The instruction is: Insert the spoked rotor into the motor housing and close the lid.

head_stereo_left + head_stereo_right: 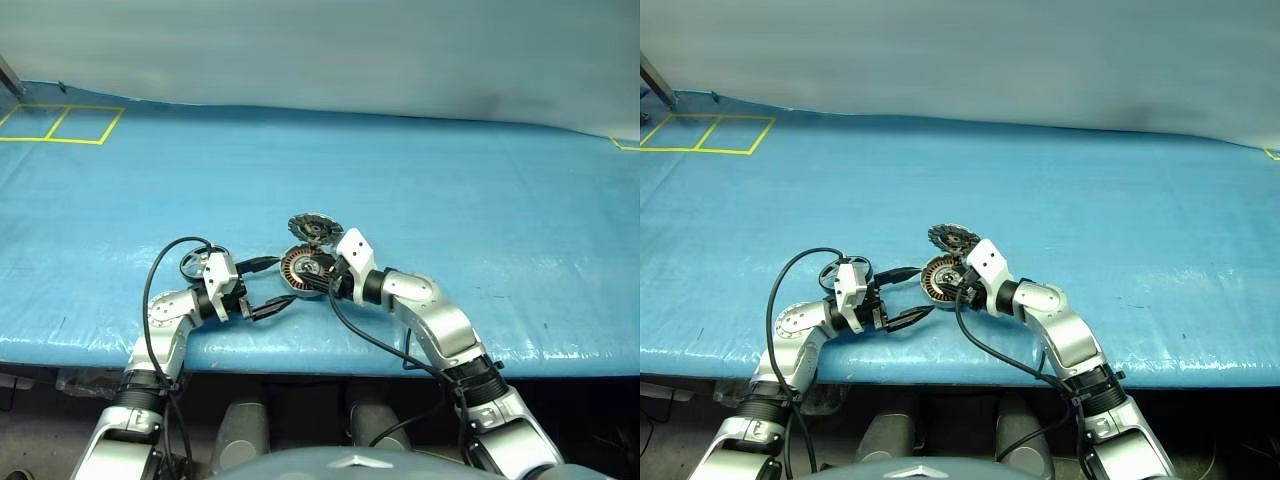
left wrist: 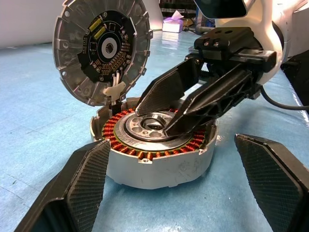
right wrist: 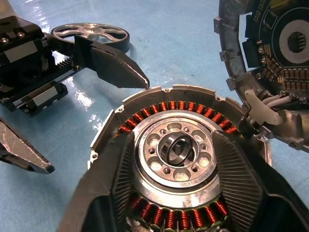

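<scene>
Lid (image 2: 100, 50) upright (rotor (image 3: 90, 34) aside)

Housing (image 3: 193, 99): bare silvery metal rim, scuffed; glossy copper-brown wire windings; polished metal hub with a shiny bearing. Lid (image 2: 100, 48): dull grey cast metal edge, matt black circuit board inside. Rotor (image 3: 90, 34): smooth satin metal. Left fingers (image 2: 84, 181): matt black plastic, finely ribbed pads. Table (image 1: 450, 180): glossy blue sheet, slightly wrinkled.
</scene>
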Robot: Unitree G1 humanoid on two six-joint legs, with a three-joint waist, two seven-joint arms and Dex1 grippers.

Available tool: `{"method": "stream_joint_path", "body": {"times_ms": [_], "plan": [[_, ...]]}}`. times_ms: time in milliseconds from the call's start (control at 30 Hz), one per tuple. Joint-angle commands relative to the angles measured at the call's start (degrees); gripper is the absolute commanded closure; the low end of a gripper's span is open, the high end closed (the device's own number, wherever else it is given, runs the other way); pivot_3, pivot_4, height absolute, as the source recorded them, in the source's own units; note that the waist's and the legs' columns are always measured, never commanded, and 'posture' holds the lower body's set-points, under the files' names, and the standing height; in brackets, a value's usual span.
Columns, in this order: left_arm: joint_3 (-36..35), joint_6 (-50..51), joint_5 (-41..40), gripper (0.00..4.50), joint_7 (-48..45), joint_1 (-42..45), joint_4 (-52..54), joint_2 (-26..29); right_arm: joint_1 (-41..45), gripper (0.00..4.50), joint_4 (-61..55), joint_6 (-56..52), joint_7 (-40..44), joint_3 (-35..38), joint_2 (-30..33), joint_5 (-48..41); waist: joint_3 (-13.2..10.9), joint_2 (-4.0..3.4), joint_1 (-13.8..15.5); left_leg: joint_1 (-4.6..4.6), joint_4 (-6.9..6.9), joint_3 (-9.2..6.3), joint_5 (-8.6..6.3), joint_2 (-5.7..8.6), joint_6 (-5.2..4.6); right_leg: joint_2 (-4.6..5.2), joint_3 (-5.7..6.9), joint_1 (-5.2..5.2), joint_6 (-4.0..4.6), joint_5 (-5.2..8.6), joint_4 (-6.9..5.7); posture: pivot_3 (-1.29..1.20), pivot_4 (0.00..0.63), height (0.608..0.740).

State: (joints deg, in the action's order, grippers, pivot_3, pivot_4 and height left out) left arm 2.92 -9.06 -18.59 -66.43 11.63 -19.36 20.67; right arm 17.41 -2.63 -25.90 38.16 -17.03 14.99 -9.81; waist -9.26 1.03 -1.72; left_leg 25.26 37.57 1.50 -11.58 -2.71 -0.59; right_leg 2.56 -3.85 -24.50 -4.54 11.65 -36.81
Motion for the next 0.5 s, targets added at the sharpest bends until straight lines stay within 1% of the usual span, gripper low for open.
{"method": "stream_joint_path", "body": {"times_ms": [33,367,400,500], "plan": [[0.0,-0.7,-0.1,0.00,-0.2,-0.2,1.4,0.4,0.3,0.83,-1.1,1.1,-0.4,0.5,-0.1,0.2,0.0,0.00,0.0,0.00,0.00,0.00,0.00,0.00,0.00,0.00,0.00,0.00,0.00,0.00,0.00,0.00,0.150,0.740],[0.1,-0.8,0.1,0.00,0.1,-0.2,1.5,0.3,0.3,0.83,-2.5,0.7,0.6,1.1,-0.8,-2.1,0.0,0.00,0.0,0.00,0.00,0.00,0.00,0.00,0.00,0.00,0.00,0.00,0.01,0.00,0.00,0.00,0.150,0.740],[0.1,-0.8,0.1,0.00,0.1,-0.2,1.5,0.3,0.3,1.00,-2.5,0.7,0.6,1.2,-0.9,-2.3,0.0,0.00,0.0,0.01,0.00,0.00,0.00,0.00,0.00,0.00,0.00,0.00,0.01,0.00,0.00,0.00,0.150,0.740],[0.1,-0.8,0.2,0.00,0.2,-0.2,1.5,0.3,0.3,1.78,-2.4,0.9,0.6,1.3,-1.1,-2.5,0.0,0.00,0.0,0.00,0.00,0.00,0.00,0.00,0.00,0.00,0.00,0.00,0.02,-0.01,0.00,0.00,0.150,0.740]]}}
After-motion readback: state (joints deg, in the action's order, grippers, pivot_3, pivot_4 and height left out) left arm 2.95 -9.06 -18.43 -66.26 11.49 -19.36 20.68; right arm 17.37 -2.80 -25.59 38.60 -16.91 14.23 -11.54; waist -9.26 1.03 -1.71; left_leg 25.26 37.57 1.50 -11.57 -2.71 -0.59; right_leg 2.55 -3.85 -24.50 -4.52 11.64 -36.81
